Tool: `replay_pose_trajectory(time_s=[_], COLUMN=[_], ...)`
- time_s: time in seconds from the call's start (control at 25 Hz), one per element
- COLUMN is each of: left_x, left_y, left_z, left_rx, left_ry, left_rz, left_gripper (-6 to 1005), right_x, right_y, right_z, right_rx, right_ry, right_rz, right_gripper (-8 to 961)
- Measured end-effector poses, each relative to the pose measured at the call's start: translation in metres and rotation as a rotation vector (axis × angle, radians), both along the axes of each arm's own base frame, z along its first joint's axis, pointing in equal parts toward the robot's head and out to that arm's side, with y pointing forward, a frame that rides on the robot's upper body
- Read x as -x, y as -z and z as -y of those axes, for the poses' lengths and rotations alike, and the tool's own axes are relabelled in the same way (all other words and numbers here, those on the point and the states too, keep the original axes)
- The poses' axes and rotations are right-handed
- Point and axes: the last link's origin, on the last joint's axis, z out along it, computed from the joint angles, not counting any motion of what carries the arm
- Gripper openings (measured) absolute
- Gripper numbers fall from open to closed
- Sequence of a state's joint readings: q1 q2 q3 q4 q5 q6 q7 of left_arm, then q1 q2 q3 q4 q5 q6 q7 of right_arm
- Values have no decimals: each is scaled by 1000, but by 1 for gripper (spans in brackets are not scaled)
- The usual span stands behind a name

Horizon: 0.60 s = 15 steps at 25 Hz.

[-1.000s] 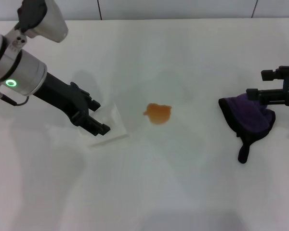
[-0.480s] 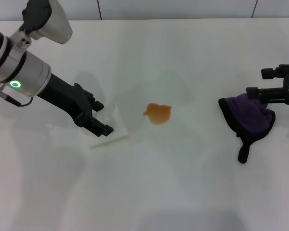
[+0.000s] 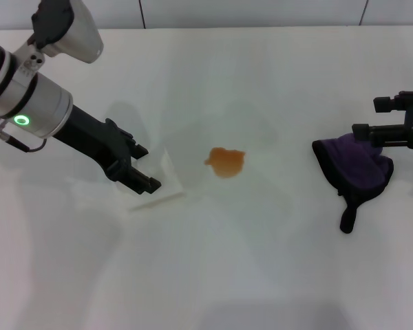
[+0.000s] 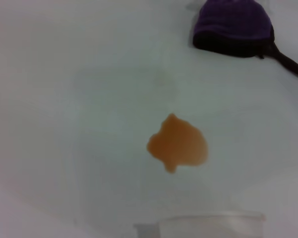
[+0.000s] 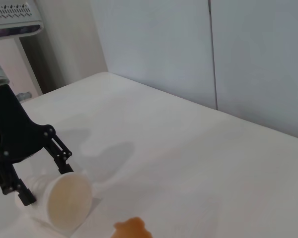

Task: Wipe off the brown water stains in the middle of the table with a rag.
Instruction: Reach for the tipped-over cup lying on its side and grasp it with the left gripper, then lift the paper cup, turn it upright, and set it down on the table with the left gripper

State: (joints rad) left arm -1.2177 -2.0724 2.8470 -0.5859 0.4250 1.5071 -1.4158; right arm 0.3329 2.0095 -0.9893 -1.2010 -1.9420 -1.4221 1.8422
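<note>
The brown water stains sit near the middle of the table, an orange-brown blotch with a ragged outline, unchanged from the earlier frames; the rag lies well apart from them toward three o'clock in the head view, a dark purple heap with black edging and its short black tail trailing toward six o'clock, and it has not shifted either; the right gripper hangs at the rag's twelve-to-one o'clock edge, in the same place as a second ago, and its jaws are spread; the left gripper is at nine o'clock of the stains, its jaws pinching a white paper cup that lies on its side with the mouth toward the blotch; over the last second that arm has crept slightly toward three o'clock, then scarcely moved in the last half second.
</note>
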Motion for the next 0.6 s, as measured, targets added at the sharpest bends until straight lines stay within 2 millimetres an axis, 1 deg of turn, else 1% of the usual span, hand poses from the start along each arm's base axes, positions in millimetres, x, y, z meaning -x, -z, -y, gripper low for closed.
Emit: replay_pose_trajectory(time_s=[0.16,0.36,0.6], left_x=[1,1,-4], left_y=[0,0,-2], left_z=[0,0,-4], left_rx=[-5,-5,-27], left_ry=[-2,-5,-1], left_rz=[-3,-2,25], left_gripper=[798,673,626], right_x=[0,1,0], right_y=[0,0,0], right_z=[0,0,0], right_rx=[-1,-1,-1], right_ry=[-1,-2,-1], right_rz=[0,1,-3], right_gripper=[771,771,771])
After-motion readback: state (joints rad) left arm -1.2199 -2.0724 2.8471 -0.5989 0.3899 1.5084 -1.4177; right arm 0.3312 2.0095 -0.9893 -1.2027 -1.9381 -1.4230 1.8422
